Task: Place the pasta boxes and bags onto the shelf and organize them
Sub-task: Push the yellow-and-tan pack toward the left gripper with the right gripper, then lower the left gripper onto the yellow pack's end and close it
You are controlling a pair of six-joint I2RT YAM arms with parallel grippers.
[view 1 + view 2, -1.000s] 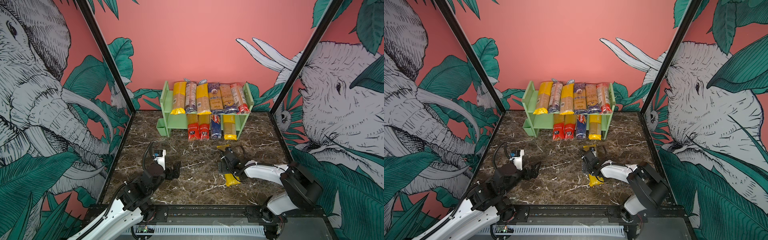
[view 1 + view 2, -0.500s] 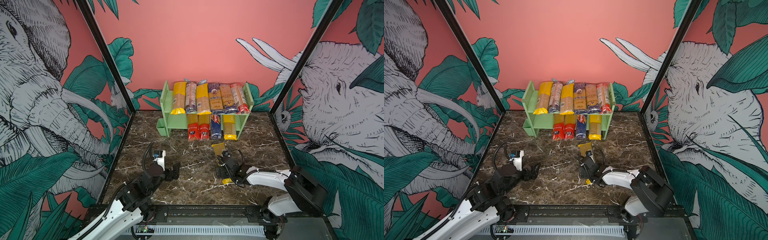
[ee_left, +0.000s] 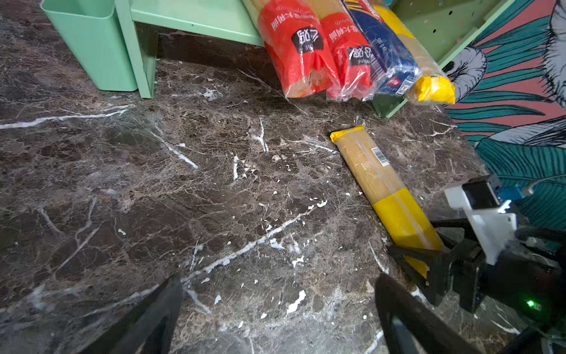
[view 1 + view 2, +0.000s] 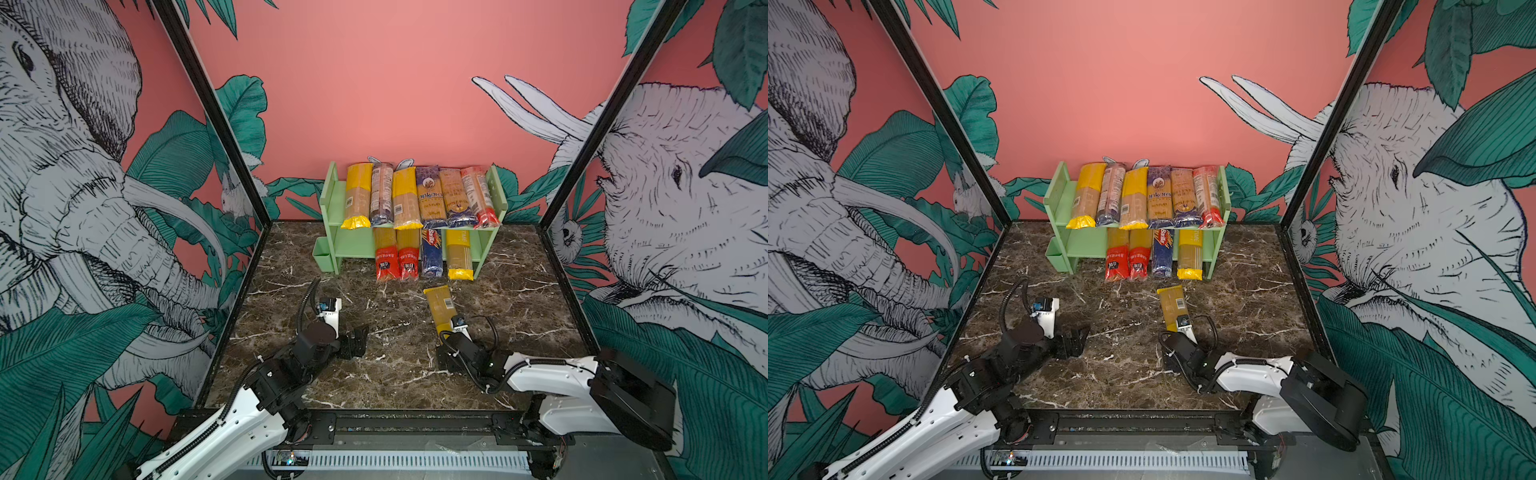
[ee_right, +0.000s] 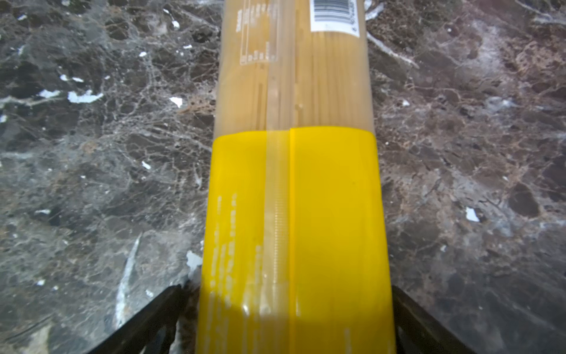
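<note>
Marble desk (image 4: 374, 374): one loose pack (image 4: 440, 307) lies short of the shelf (image 4: 332, 195), lengthwise between the released right jaws.

The pack lies flat in front of the shelf, its long axis running almost straight toward the lower tier. Its far end is near the packs stored there but apart from them. The yellow end away from the shelf (image 5: 291, 214) sits between the right jaws, which stand wide on either side, aligned with that axis, with no visible pinch. The left jaws, also released and empty, hang before the shelf's cup side, well apart from the pack, so the right arm is plainly nearer.
</note>
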